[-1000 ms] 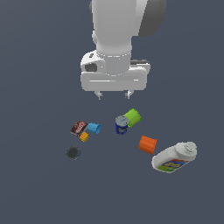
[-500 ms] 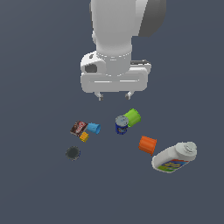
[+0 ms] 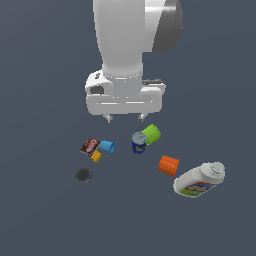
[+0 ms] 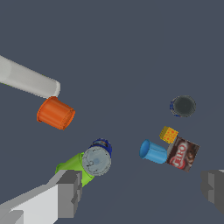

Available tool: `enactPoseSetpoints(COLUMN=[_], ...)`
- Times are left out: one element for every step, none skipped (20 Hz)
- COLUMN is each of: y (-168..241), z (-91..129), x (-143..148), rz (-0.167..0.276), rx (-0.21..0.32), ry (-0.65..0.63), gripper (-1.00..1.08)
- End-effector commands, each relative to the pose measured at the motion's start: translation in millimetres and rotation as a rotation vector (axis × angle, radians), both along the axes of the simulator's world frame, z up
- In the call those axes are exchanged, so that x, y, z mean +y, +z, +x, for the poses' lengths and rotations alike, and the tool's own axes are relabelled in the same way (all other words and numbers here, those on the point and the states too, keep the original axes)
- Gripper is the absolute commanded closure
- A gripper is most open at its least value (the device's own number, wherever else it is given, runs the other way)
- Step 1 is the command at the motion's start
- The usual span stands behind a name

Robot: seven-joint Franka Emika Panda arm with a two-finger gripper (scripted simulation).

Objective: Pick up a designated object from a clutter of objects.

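The dark tin (image 3: 83,174) lies flat with its round grey top facing up, so it has no long axis across the floor; it sits alone at the exterior view's left of the clutter, a little apart from the tiny yellow block (image 3: 96,156). Only the wrist view shows the bluish edge along the tin's side (image 4: 182,106); in the exterior view it reads as a plain dark disc. Just beside the yellow block are the red-brown packet (image 3: 89,146) and the blue cup (image 3: 107,146), which lies on its side. Toward the exterior view's right stand the blue can (image 3: 139,143) with its grey lid, the green cup (image 3: 151,134) lying against it, then the orange cup (image 3: 168,165) and the large white bottle (image 3: 199,180) standing upright. The wrist view shows the can's lid face-on, but of the bottle only a white stretch. The arm hangs straight down above the clutter, the gripper (image 3: 125,118) well clear of everything, its fingers (image 4: 70,192) spread wide with nothing between them
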State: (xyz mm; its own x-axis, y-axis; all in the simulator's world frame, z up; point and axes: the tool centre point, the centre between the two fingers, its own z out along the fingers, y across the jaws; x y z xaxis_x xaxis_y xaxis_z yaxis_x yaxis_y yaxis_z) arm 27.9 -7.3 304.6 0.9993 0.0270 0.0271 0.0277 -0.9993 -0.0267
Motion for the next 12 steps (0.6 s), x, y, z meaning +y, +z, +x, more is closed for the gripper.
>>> enactPoseSetpoints(y=[-10.1,-14.9,-20.2,-26.0,-32.3,-39.1,-46.4,-54.2,-62.6,-71.3,-80.0,-89.0], z=[8.0,11.7,15.6,19.7,24.0,28.4,32.8,37.3,41.8,46.1,50.1,53.9], x=[-8.8,-13.0,-17.5,-22.4,-27.7,-33.5,-39.7,-46.4,-53.5,-60.6,-68.0,-75.3], rz=[0.001,0.001,0.001,0.002,0.002,0.002,0.002,0.001,0.001,0.001,0.000,-0.001], rx=[0.001,0.002,0.002,0.003,0.003,0.004,0.004,0.005,0.006,0.006,0.007,0.008], ry=[0.002,0.002,0.004,0.005,0.006,0.007,0.008,0.010,0.011,0.013,0.015,0.016], gripper=[-0.92,-0.92,-0.92,-0.92,-0.92,-0.92,-0.92,-0.92,-0.92,-0.92,-0.92,-0.92])
